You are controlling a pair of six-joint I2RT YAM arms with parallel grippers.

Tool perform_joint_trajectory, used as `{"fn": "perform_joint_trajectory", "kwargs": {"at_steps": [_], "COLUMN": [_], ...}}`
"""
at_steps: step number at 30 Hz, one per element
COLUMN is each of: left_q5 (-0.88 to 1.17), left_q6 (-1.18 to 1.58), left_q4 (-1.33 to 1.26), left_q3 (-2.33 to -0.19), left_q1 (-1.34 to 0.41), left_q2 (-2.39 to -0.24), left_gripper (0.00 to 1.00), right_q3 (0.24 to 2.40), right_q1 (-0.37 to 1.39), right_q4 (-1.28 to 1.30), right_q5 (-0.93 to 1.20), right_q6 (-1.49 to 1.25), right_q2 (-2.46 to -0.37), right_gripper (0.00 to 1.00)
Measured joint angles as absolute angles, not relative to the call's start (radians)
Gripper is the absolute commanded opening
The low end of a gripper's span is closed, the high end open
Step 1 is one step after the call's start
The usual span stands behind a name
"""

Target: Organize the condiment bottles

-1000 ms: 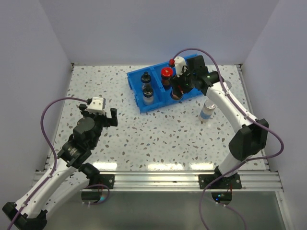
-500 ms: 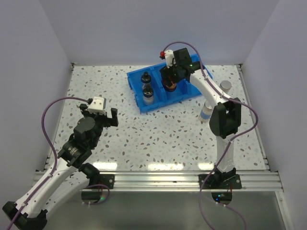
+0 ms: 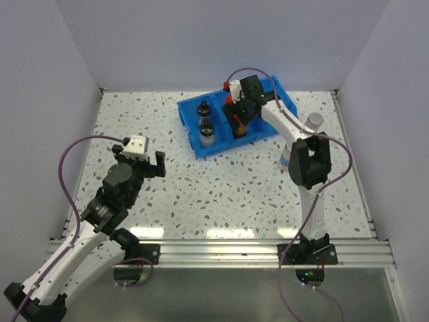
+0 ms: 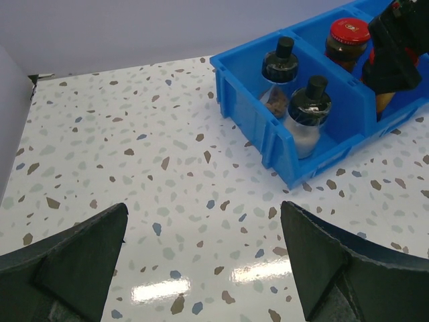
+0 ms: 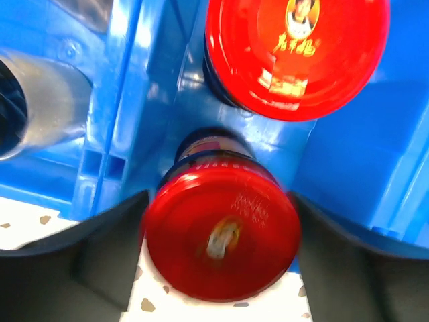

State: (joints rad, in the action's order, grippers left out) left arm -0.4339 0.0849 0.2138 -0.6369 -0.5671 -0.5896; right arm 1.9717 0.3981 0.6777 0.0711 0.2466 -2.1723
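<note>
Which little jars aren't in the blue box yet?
The two silver-capped jars, standing on the table right of the blue bin; the black-capped jars and red-capped jars are inside it.

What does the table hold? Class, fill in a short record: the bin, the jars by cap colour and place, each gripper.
bin: blue bin, three compartments
black caps: rear black-capped jar and front black-capped jar, left compartment
red caps: far red-capped jar in middle compartment; near red-capped jar between right gripper fingers, grip unclear
silver caps: silver-capped jar on table right of bin; second silver-capped jar partly behind right arm
left gripper: open, over table
</note>
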Motion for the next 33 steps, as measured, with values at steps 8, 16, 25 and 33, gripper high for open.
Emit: {"fn": "perform_joint_trajectory", "kwargs": {"at_steps": [8, 16, 25, 33], "left_q5": [-0.431, -0.431, -0.43, -0.424], "left_q6": [0.085, 0.085, 0.085, 0.085], "left_q4": [0.211, 0.212, 0.212, 0.212], "left_q3": [-0.636, -0.636, -0.636, -0.636], "left_q1": [-0.564, -0.563, -0.563, -0.563], "left_q2": [-0.59, -0.584, -0.562, -0.561], "left_gripper": [1.0, 1.0, 1.0, 1.0], "right_q3": [1.97, 1.818, 1.509, 1.209], "right_q1": [0.398, 0.383, 0.122, -0.066], "right_q4": [0.635, 0.634, 0.646, 0.705], "right_q5": [0.07, 0.126, 0.231, 0.254], "right_q6": [0.249, 0.292, 0.307, 0.307], "right_q2": [-2.147, -1.829, -1.374, -1.174], "right_gripper": [0.99, 0.99, 0.99, 0.99]}}
